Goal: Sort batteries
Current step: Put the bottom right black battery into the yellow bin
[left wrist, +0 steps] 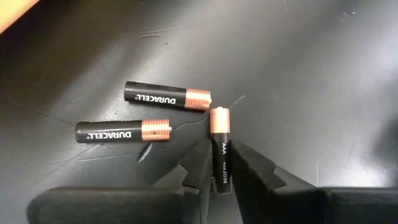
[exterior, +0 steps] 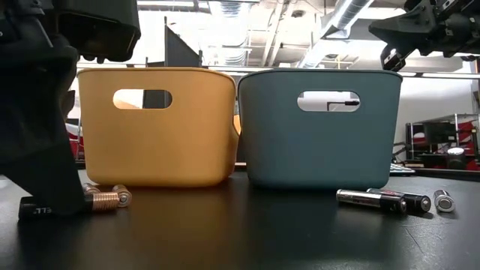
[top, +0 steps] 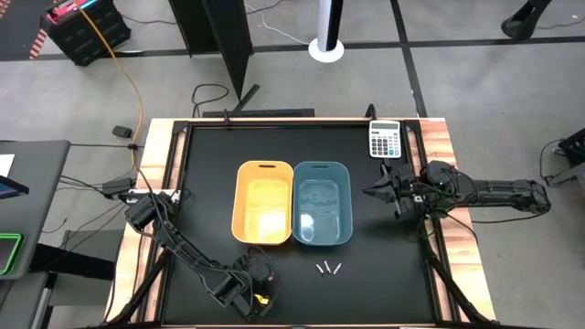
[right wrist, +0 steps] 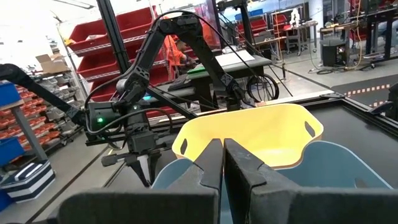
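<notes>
Three black batteries with copper ends lie on the black table near its front left. One battery [left wrist: 221,146] lies between the fingers of my left gripper [left wrist: 221,144]. The other two [left wrist: 166,97] [left wrist: 123,131] lie just beyond it. Three more batteries [top: 327,269], dark and pale, lie in front of the teal bin [top: 322,203]. A yellow bin [top: 265,203] stands beside it. My right gripper [right wrist: 222,163] hovers shut above the table's right side [top: 377,192], pointing at the bins. My left gripper pinches the battery's black body [left wrist: 222,163] between its two fingers, one on each long side. The fingers come slanting down from the table's near left and lie along the battery. Its copper end [left wrist: 220,118] points away from the gripper. The battery lies on the table.
A grey-white calculator [top: 385,139] lies at the table's far right corner. The two bins stand side by side mid-table, touching. Raised black rails [top: 163,146] frame the black surface. Bare table shows between the bins and the near edge.
</notes>
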{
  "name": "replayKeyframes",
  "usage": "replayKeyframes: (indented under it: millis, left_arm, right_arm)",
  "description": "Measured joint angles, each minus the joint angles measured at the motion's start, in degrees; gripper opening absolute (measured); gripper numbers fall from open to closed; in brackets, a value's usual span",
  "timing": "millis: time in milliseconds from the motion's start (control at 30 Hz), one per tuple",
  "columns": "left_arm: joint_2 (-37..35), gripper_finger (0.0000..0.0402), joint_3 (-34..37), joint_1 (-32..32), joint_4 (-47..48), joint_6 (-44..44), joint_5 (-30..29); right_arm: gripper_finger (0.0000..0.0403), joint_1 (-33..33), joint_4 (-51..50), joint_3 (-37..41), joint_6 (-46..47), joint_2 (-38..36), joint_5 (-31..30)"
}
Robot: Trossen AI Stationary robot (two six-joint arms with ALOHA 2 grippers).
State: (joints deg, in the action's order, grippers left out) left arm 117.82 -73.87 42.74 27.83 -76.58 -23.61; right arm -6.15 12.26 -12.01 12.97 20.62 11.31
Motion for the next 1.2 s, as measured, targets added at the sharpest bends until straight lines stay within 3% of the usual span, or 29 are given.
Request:
replayKeyframes:
  millis: [533, 1200]
  left_arm:
    - [-0.02, 0.0049, 0.04, -0.07, 0.01, 5.86, 5.18]
    - [0.20, 0.0037, -3.23, -0.44, 3.74, 9.90, 5.46]
  right_arm:
    - [0.0033, 0.00, 0.01, 0.02, 0.00, 0.00, 0.00]
    - [0.0033, 0.00, 0.19, 0.02, 0.02, 0.00, 0.00]
